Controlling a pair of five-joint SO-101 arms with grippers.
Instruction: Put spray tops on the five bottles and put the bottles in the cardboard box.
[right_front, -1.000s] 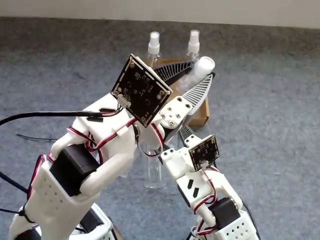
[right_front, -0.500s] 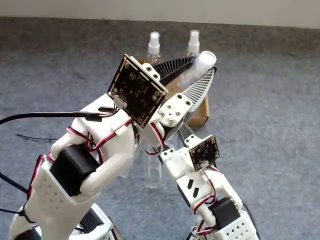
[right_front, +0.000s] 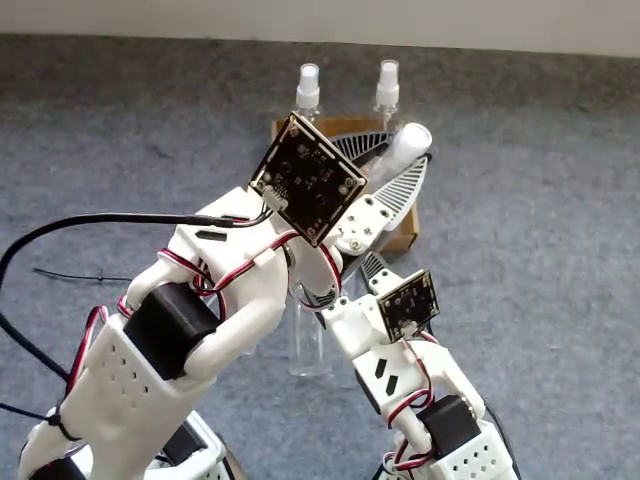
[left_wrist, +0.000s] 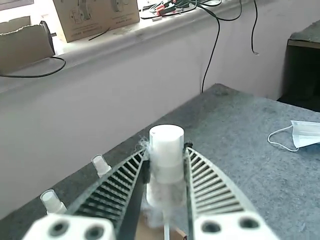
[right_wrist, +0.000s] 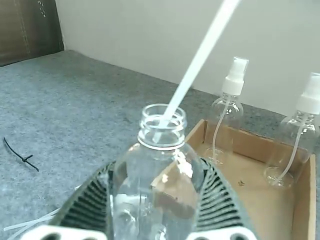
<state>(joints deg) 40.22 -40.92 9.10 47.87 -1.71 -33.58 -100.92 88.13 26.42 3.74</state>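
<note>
At the far middle of the worktop (right_front: 520, 200), the cardboard box (right_front: 405, 236) held two capped bottles (right_wrist: 225, 125) against its far wall, with bare floor nearer. Left gripper (left_wrist: 166, 152) fingers were clamped on the spray top (left_wrist: 166, 140). Right gripper (right_wrist: 158, 170) fingers gripped the open bottle (right_wrist: 150, 195) just near of the box. The tube (right_wrist: 200, 55) tip sat in its neck.

Black cable tie (right_wrist: 20, 156) on grey carpet (right_wrist: 75, 110); face mask (left_wrist: 297, 136) (white, loops loose) on carpet.
</note>
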